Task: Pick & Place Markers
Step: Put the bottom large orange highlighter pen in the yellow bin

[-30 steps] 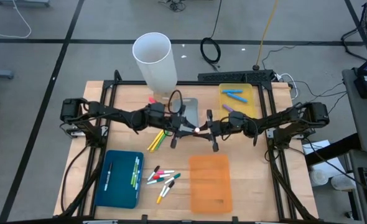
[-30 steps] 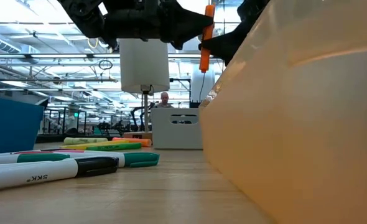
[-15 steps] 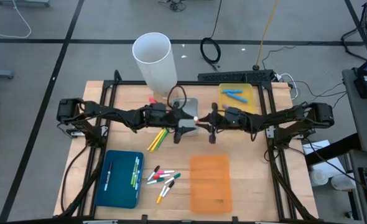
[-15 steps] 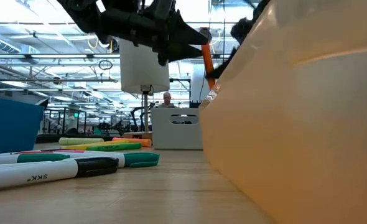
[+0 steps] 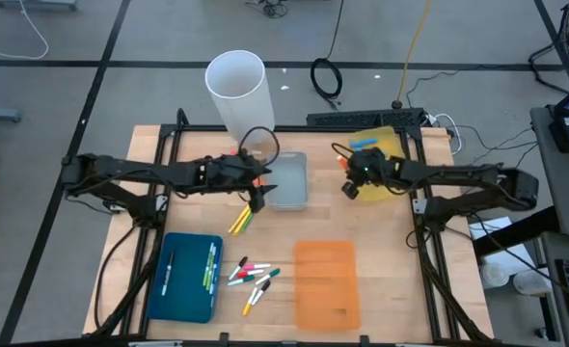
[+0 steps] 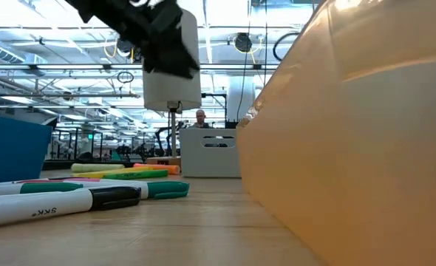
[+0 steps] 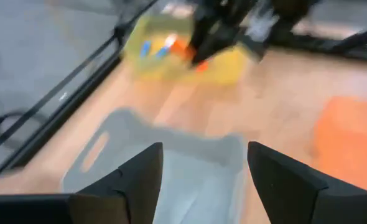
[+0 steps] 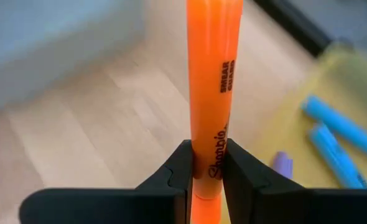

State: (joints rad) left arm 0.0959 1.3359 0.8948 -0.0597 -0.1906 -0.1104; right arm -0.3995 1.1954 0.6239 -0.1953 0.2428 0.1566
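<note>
One orange marker (image 8: pixel 209 93) clamped in right gripper (image 8: pixel 206 163) (print legible only wrist-side) | left gripper (image 7: pixel 203 163) spread

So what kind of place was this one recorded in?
Probably a large industrial lab or workshop hall: the wooden table stands on a bare concrete floor with loose cables, and the low view shows high ceiling trusses and a person far behind.

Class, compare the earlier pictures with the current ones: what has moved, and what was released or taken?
The two arms met mid-table and passed the orange marker across. The left tool let go, opened and drew back beside the grey tray. The right tool, shut on the marker, swung toward the yellow tray. Markers on the table stayed put.
</note>
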